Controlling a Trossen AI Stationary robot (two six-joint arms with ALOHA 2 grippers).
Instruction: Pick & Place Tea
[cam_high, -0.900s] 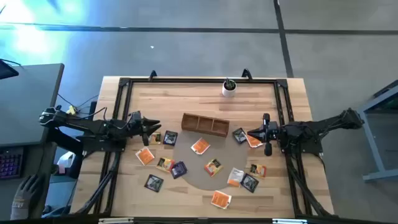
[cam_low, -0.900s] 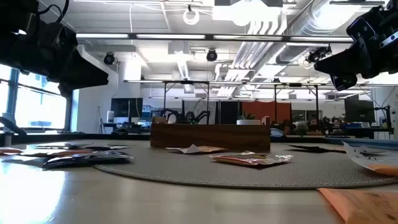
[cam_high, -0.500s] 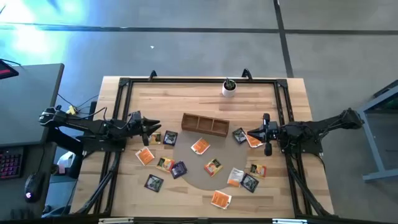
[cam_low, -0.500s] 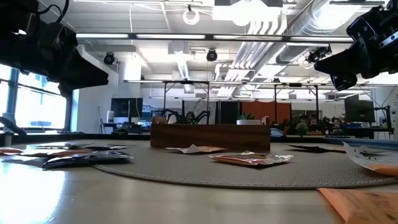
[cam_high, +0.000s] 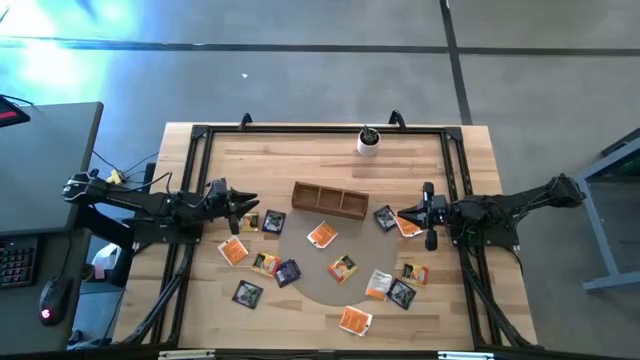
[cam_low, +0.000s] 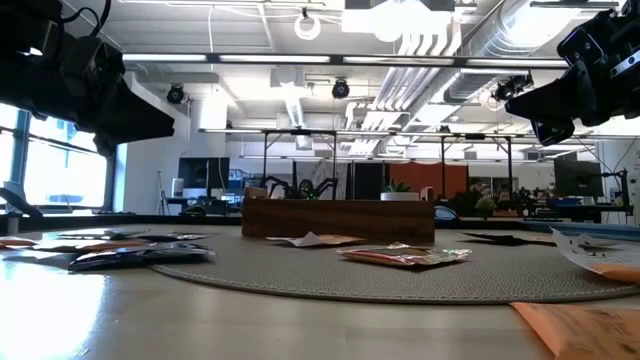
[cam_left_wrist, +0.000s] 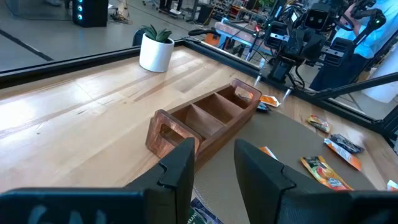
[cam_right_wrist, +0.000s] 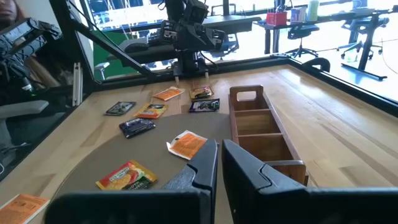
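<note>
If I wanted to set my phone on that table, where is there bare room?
The bare wood between the wooden tray and the plant cup is free. Sachets crowd the round mat and the table's near half.

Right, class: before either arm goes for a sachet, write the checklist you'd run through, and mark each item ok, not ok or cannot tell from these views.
1. Wooden tray compartments empty: ok, the wrist views show bare wood.
2. Left gripper empty, fingers parted: ok.
3. Right gripper empty, narrow gap between fingers: ok.
4. Tea sachets lying flat and reachable on the round mat and table: ok.
5. Sachets overlapping near the right gripper: cannot tell.
6. Potted plant cup away from the tray: ok.
</note>
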